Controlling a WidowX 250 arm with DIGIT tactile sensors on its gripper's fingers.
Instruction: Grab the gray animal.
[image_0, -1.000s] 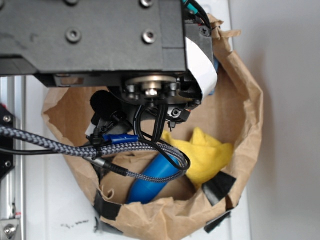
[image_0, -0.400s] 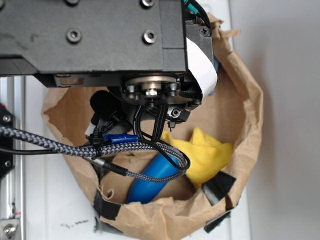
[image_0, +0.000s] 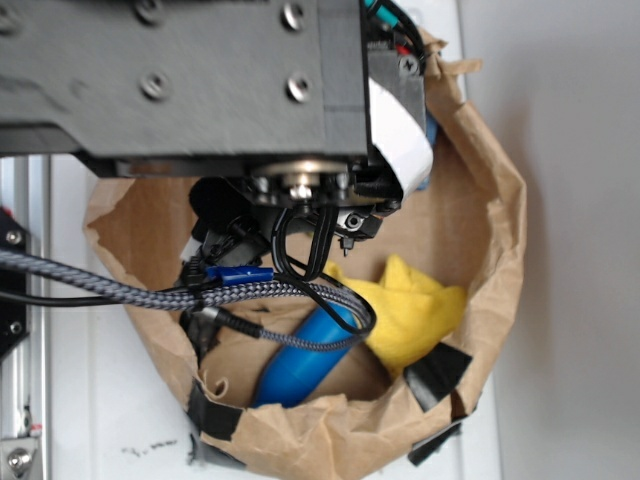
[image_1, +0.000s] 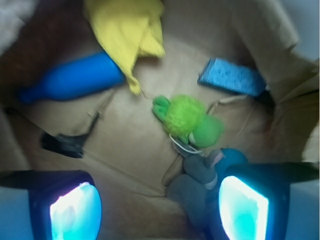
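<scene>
The wide-open tool (image_1: 159, 207) hovers by the gray animal (image_1: 192, 187), green plush (image_1: 189, 120) just beyond.

Small dark-gray plush animal (image_1: 192, 187) with pinkish spot; lime-green fuzzy plush (image_1: 187, 118); yellow cloth (image_1: 129, 31); blue bottle (image_1: 75, 77); brown paper bag (image_0: 480, 230).

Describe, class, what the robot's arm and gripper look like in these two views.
The arm is black, boxy metal with silver screws and a white label. A gray braided cable and thin black wires run beneath it. The gripper has dark fingers with glowing cyan pads.
</scene>
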